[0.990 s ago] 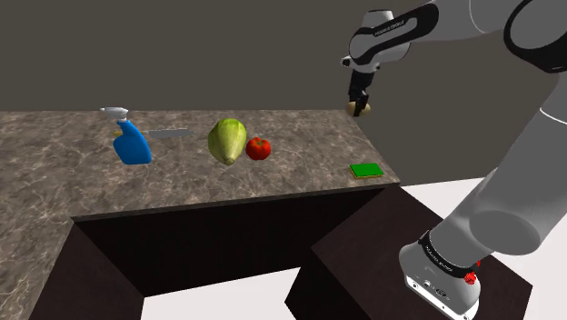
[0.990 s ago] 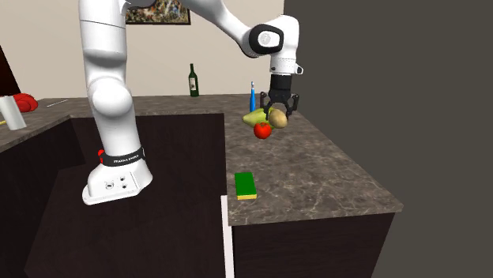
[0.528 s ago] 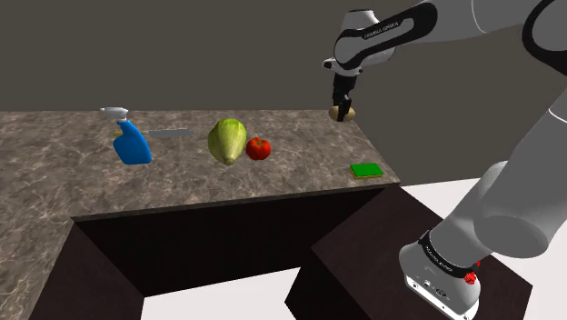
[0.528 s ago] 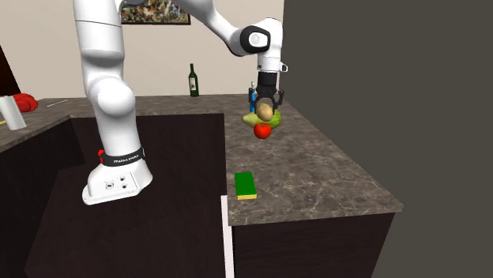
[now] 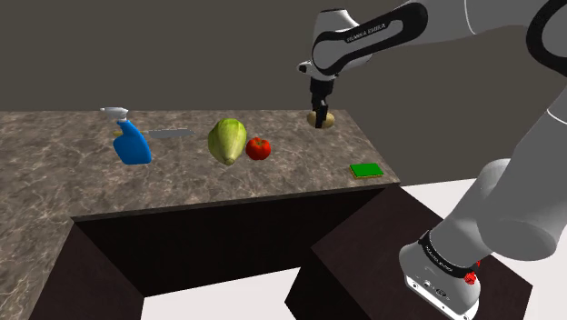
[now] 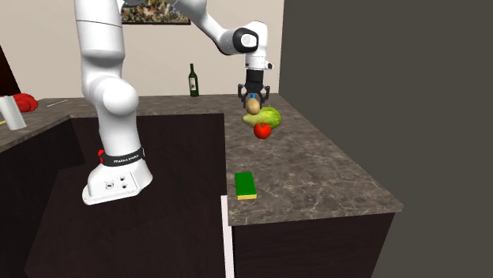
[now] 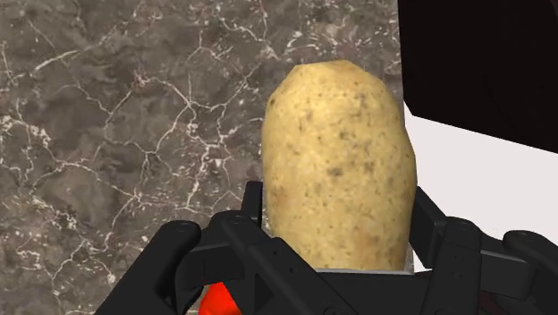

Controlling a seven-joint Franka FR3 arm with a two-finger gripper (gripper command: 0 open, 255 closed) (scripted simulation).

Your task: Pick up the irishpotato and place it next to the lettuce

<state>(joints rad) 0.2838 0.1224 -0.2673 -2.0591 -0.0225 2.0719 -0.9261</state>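
Note:
My black gripper (image 5: 319, 116) is shut on a tan, speckled potato (image 7: 340, 166), and holds it in the air above the brown marble counter (image 5: 54, 168). In the shoulder view the potato (image 5: 323, 119) hangs to the right of the red tomato (image 5: 259, 148) and the pale green lettuce (image 5: 227, 140). In the second exterior view the potato (image 6: 253, 104) hangs just above the lettuce (image 6: 265, 118), with the gripper (image 6: 254, 101) clasping it. A bit of the red tomato (image 7: 217, 300) peeks out beneath the fingers in the wrist view.
A blue spray bottle (image 5: 131, 142) stands at the shoulder view's left of the lettuce. A green sponge (image 5: 367, 169) lies near the counter's right front corner. A dark wine bottle (image 6: 193, 80) stands on the far counter. The counter's edge drops to a white floor (image 7: 501, 179).
The arm has carried the potato toward the shoulder view's left, from above the counter's right edge to a spot closer to the tomato and lettuce. The grip is unchanged.

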